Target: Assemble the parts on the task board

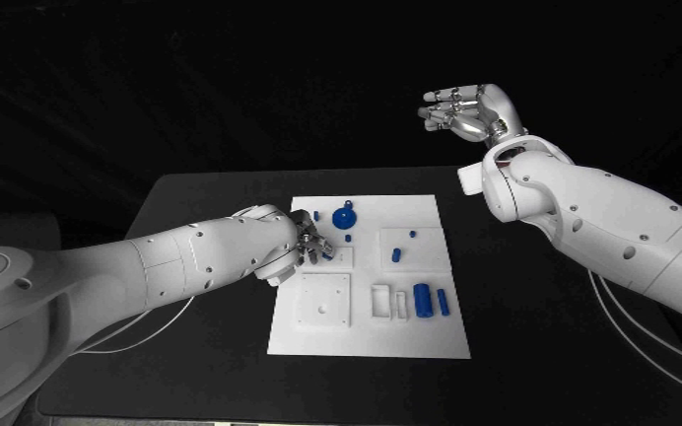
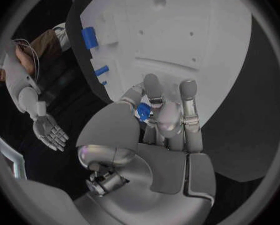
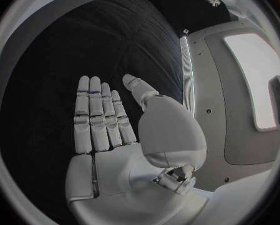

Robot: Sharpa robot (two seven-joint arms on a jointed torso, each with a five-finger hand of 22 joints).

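The robot's left hand (image 1: 303,246) is hovering over the left-middle part of the flat white rectangular task board (image 1: 427,337), which is lying on the matte black tabletop (image 1: 526,347). In the left wrist view its silver fingers (image 2: 153,92) are pinching a small blue plastic part (image 2: 143,111) just above the smooth white plate, so one piece is judged to be on its way to a seat. The right hand (image 1: 469,108) is raised well above and behind the board, its fingers released and held nearly straight, grasping nothing. On the board, a round blue knob-like piece (image 1: 344,217) is sitting near the far edge, two slim blue pegs (image 1: 398,254) are lying in a middle panel, and a thicker blue cylinder (image 1: 422,298) with a thinner blue pin (image 1: 443,300) is resting toward the near right. Whether these are seated or merely lying loose cannot be told. The square white panel (image 1: 324,300) with small holes is appearing unfilled, so most of the assembly seems left to do.
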